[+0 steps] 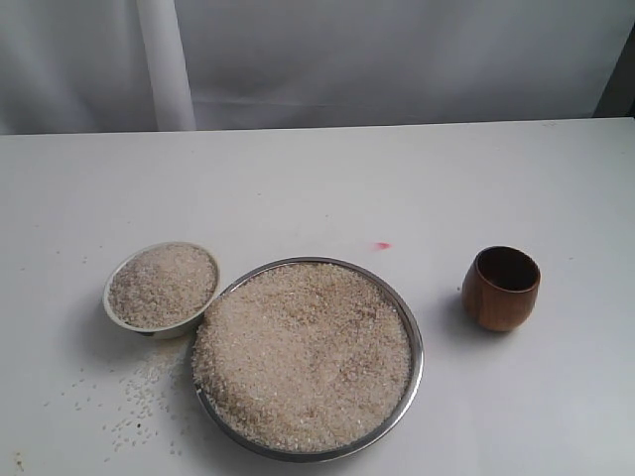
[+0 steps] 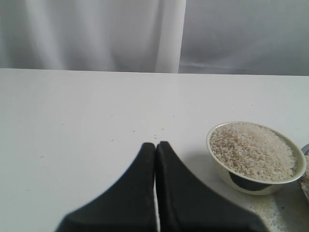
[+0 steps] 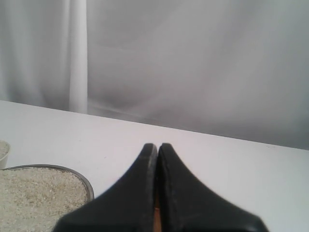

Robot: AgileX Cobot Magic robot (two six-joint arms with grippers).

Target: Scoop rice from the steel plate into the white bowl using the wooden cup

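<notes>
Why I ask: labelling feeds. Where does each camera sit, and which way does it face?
Exterior: raised, looking down across table at steel plate, white bowl, wooden cup; no robot shows.
Left wrist: behind shut left gripper, facing curtain, bowl beside.
Right wrist: behind shut right gripper, facing curtain, plate rim beside.
All three share the curtain.

No legible text, label, brand or number appears on the wooden cup (image 1: 501, 290), white bowl (image 1: 164, 332) or steel plate (image 1: 418, 347).
</notes>
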